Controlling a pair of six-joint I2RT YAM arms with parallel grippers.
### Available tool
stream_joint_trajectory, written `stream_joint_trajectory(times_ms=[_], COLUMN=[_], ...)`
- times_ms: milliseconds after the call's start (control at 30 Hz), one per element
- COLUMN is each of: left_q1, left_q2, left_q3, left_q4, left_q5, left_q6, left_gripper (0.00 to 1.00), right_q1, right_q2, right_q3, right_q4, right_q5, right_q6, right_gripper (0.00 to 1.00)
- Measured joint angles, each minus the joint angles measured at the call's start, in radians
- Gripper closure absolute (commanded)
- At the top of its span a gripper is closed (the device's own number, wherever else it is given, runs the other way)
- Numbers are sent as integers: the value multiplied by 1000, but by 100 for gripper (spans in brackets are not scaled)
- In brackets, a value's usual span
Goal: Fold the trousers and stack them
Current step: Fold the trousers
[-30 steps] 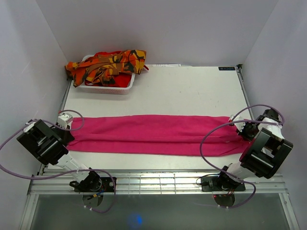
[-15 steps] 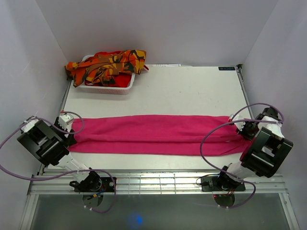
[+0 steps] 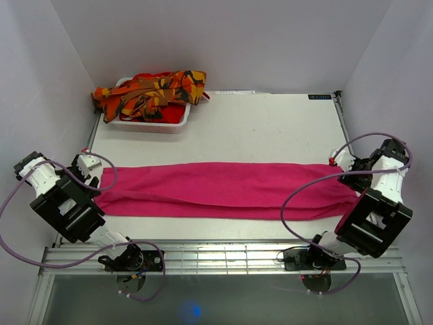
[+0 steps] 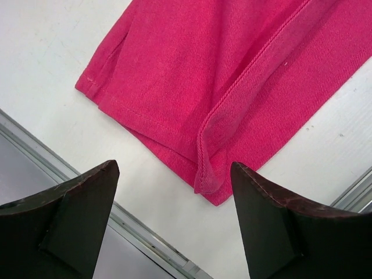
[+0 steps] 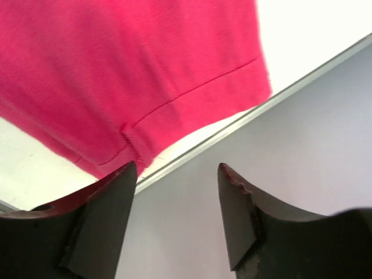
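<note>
Both have let go and drawn back: the left claw [image 4: 174, 167] and right claw [image 5: 177, 167] gape empty, just beyond the ends of the pink trousers [image 3: 216, 189], which lie flat across the table [image 3: 270, 128].

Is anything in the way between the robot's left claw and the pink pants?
No, nothing visible. The left gripper hangs open right above the end of the pink trousers, with only bare table around it. The white basket holding the orange trousers sits far off in the back corner.
</note>
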Motion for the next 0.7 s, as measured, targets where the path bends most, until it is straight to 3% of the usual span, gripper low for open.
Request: stream_joint_trajectory(times_ms=[167, 367, 467, 600, 700], left_q1=[-43, -90, -99, -109, -117], left_q2=[28, 123, 150, 150, 150], left_q3=[0, 22, 39, 39, 40], left_q4=[-14, 1, 13, 15, 21], left_q5=[-51, -139, -198, -272, -301], left_q6=[-46, -116, -127, -126, -124], left_gripper=[24, 28, 35, 64, 75], right_q1=[57, 101, 101, 102, 102], right_q2=[70, 157, 161, 133, 103], right_q3=[85, 84, 76, 6, -73], right_q4=[-31, -60, -68, -45, -16], right_q5=[-7, 37, 67, 106, 134], right_q6=[67, 120, 122, 112, 97], right_gripper=[40, 38, 37, 39, 41])
